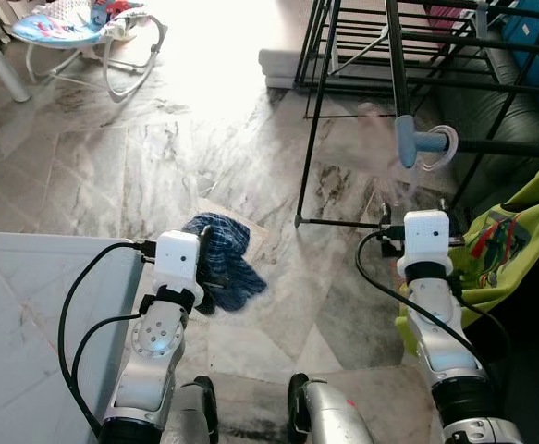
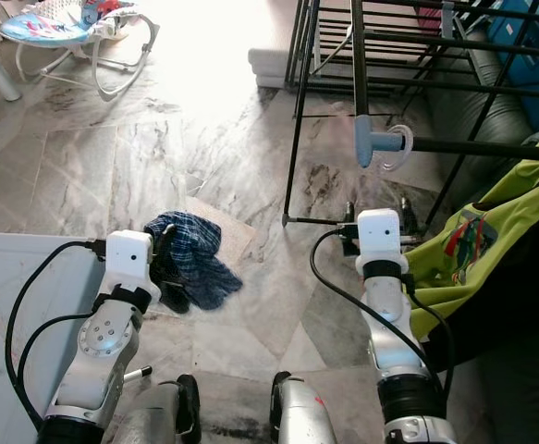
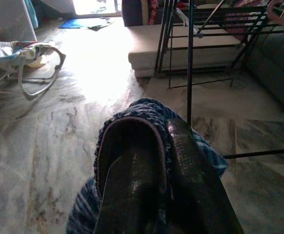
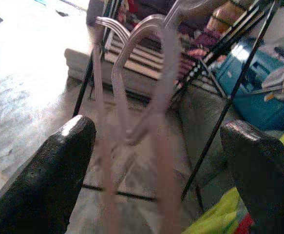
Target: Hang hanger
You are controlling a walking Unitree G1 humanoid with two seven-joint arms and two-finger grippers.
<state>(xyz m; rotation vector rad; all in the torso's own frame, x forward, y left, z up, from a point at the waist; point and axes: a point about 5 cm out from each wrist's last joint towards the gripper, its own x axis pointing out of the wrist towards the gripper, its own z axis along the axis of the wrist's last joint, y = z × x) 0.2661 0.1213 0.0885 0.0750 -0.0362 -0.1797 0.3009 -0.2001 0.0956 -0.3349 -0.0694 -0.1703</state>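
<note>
Pale pink hangers (image 4: pixel 156 97) show as a blur in the right wrist view, standing between and just ahead of my right gripper's (image 4: pixel 156 165) wide-apart fingers (image 4: pixel 59 170). In the left eye view the hangers are a faint pink smear (image 1: pixel 373 125) beside the black drying rack (image 1: pixel 398 55), above my right gripper (image 1: pixel 419 208). I cannot tell whether they touch a rail. My left gripper (image 3: pixel 163 185) is well above the floor. Its fingers are together, with a blue plaid cloth (image 1: pixel 223 259) bunched around them.
A blue-grey joint (image 1: pixel 417 141) with a white ring caps one rack rail. A green garment (image 1: pixel 519 231) hangs at the right by a dark sofa (image 1: pixel 519 102). A white surface (image 1: pixel 29 314) is at my left and a baby bouncer (image 1: pixel 84 32) stands far left on the marble floor.
</note>
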